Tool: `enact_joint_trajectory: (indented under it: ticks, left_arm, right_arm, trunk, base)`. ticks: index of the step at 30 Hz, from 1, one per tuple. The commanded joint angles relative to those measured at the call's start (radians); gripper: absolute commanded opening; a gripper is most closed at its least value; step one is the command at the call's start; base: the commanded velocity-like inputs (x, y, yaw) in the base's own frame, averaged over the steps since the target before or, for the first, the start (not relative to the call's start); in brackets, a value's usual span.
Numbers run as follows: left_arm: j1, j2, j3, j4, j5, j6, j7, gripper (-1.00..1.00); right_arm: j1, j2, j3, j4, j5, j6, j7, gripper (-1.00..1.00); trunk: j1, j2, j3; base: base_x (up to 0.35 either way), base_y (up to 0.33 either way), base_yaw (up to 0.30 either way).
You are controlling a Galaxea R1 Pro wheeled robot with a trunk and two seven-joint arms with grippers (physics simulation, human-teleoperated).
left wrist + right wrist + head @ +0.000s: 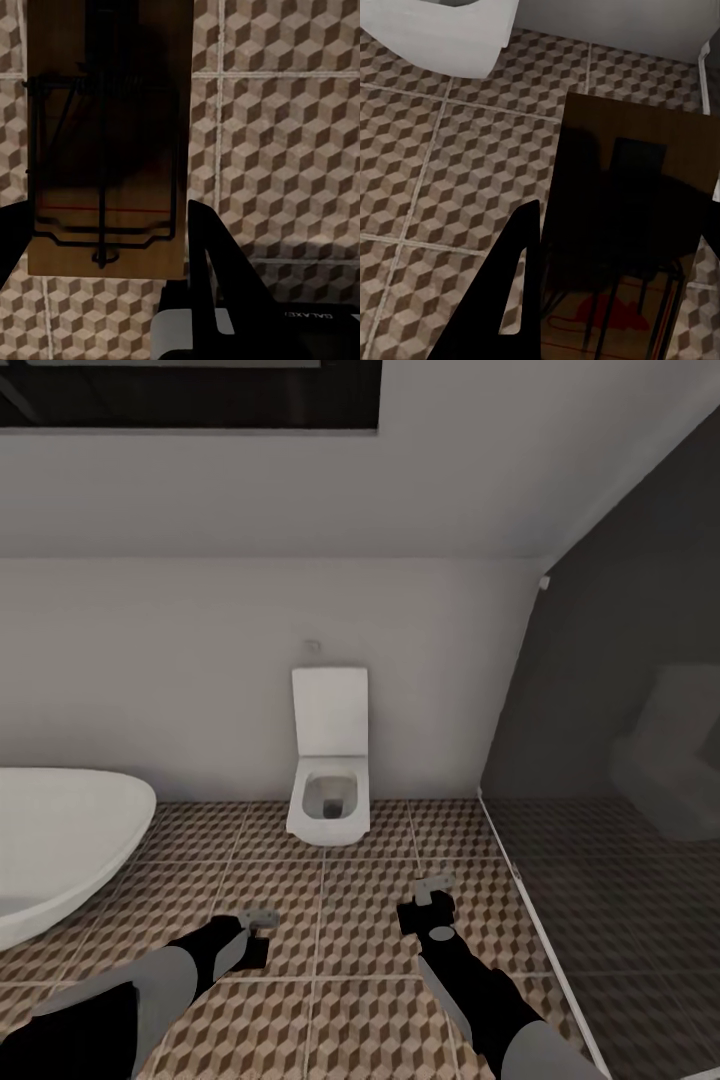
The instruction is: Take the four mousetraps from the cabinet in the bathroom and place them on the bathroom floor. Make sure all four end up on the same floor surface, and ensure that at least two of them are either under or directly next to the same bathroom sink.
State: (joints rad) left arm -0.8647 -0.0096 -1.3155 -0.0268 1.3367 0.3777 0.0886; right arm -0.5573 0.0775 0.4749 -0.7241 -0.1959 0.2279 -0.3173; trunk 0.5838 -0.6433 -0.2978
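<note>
1. A wooden mousetrap (105,142) is sitting closest to the left wrist camera, its dark wire frame and a thin red line showing on the board, with the black fingers (217,277) of the left hand (101,255) standing on either side of its near end and grasping it.
2. In the right wrist view, a second mousetrap (630,232) is lying deep in shadow between the black fingers (510,292) of the right hand (615,300), a red spot showing near its close end; this hand is clenching the board too.
3. In the head view, both arms are reaching forward and down over the bathroom floor (350,920), the left hand (255,932) at the left and the right hand (430,895) at the right, each hanging above the cube-patterned tiles.
4. A white toilet (329,760) is standing against the pale wall ahead, lid up.
5. The rim of a white bathtub (60,840) is curving in at the left.
6. A dark glass panel (620,780) is closing off the right side, faintly reflecting the toilet.
</note>
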Motion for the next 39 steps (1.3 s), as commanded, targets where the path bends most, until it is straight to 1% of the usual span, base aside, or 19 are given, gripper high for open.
enact_joint_trajectory:
  ticks: [1,26,28,32,39]
  left_arm:
    - [-0.001,0.000,-0.007,-0.002,0.007,0.004,0.008,-1.00]
    - [-0.001,-0.002,-0.008,-0.004,0.006,0.004,0.007,-1.00]
    - [-0.001,-0.003,-0.008,-0.004,0.006,0.004,0.007,-1.00]
    - [0.000,-0.003,-0.008,-0.004,0.006,0.004,0.007,-1.00]
    - [0.000,-0.003,-0.008,-0.004,0.006,0.004,0.007,-1.00]
  right_arm:
    - [-0.001,-0.001,0.005,-0.001,-0.010,0.004,-0.008,-1.00]
    - [-0.001,-0.003,0.005,-0.006,-0.007,0.003,-0.009,-1.00]
    - [-0.001,-0.007,0.005,-0.007,-0.007,0.003,-0.009,-1.00]
    - [-0.001,-0.026,0.005,-0.022,-0.007,0.004,-0.008,-1.00]
    - [-0.001,-0.033,0.004,-0.031,-0.007,0.004,-0.008,-1.00]
  trunk:
    - [0.004,-0.009,-0.006]
    - [0.100,-0.184,-0.124]
    - [0.108,-0.198,-0.134]
    - [0.123,-0.226,-0.153]
    - [0.150,-0.275,-0.186]
  base:
    - [0.000,0.000,0.000]
    - [0.000,0.000,0.000]
    - [0.000,0.000,0.000]
    - [0.000,0.000,0.000]
    - [0.000,0.000,0.000]
